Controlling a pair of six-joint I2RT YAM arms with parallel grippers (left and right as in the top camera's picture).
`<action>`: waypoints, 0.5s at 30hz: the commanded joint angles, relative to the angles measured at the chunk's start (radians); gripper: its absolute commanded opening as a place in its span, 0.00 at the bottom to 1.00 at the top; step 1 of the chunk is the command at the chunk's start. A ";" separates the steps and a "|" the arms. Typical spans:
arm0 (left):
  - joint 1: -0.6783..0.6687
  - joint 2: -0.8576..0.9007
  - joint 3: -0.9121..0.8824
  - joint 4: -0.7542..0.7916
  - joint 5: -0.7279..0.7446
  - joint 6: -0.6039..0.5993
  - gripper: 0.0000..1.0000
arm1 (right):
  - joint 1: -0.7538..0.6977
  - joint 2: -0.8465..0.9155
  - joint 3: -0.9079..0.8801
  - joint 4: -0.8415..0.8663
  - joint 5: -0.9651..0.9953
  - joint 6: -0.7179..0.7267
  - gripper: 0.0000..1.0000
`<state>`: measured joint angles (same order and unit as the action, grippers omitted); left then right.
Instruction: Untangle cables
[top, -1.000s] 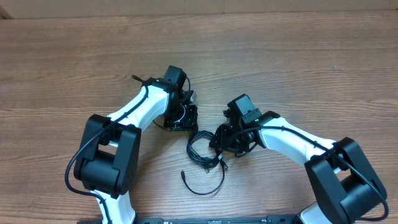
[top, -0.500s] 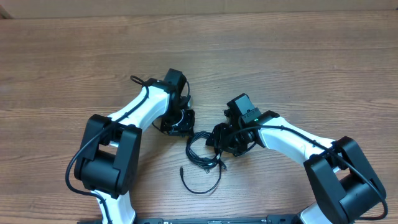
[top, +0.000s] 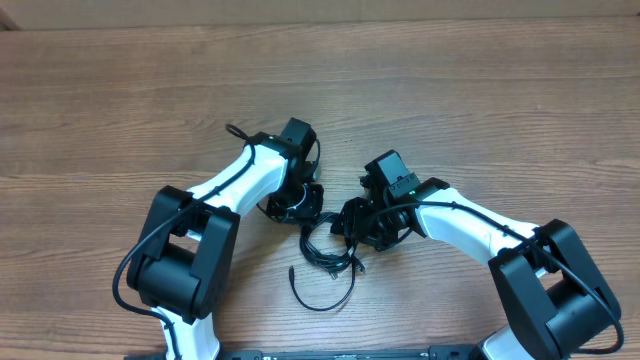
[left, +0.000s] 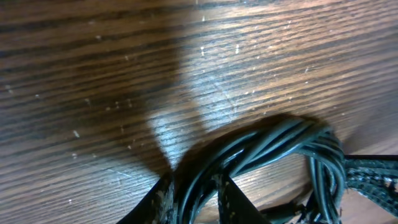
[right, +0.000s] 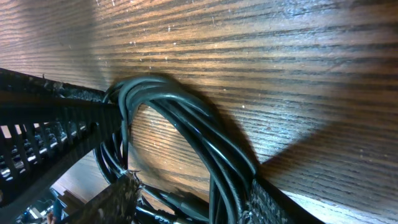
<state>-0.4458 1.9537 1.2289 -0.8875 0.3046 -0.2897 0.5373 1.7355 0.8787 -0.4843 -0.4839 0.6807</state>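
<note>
Left hand (left: 194, 200) narrow around thin black cables (left: 273, 144), right hand (right: 194, 200) wider astride them (visible only in wrist views).

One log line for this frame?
left gripper: part open around cables | right gripper: open, straddling cables | cables: bunched between both arms on table

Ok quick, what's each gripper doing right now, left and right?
Left gripper: part open around the bunch of thin black cables.
Right gripper: open, straddling those cables without pinching them.
</note>
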 joint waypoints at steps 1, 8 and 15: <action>-0.037 0.015 -0.017 0.003 -0.027 -0.042 0.26 | 0.006 0.031 -0.010 -0.010 0.025 0.004 0.57; -0.037 0.015 -0.017 0.003 -0.071 -0.113 0.28 | 0.006 0.031 -0.010 -0.010 0.025 0.004 0.57; -0.039 0.015 -0.017 0.007 -0.072 -0.116 0.30 | 0.006 0.031 -0.010 -0.010 0.025 0.004 0.57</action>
<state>-0.4648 1.9526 1.2293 -0.8898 0.2497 -0.3847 0.5369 1.7355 0.8791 -0.4847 -0.4866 0.6804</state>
